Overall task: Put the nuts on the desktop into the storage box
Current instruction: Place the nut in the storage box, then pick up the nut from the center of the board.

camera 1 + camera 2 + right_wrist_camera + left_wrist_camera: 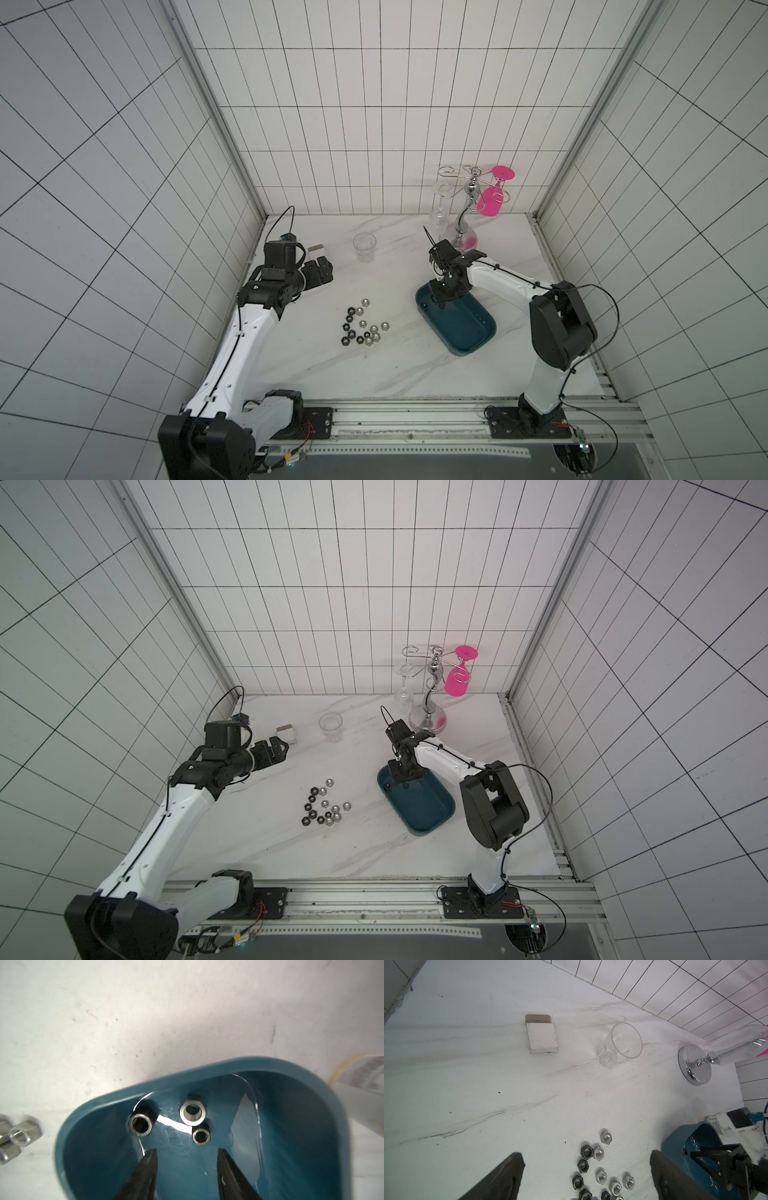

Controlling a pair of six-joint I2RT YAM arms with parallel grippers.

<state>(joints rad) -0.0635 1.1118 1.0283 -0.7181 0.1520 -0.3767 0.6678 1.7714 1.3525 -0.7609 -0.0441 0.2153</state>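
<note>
Several black and silver nuts lie clustered on the white marble desktop, left of the dark teal storage box. My right gripper hangs over the box's far end, open, with nothing between its fingers. Just beyond its tips three nuts lie on the box floor: a dark one, a silver one and a small dark one. My left gripper is wide open and empty, held above the desktop behind and left of the nut cluster.
A clear drinking glass and a small white cardboard box stand behind the nuts. At the back right is a chrome glass rack with a pink glass hanging on it. A white labelled jar sits against the storage box.
</note>
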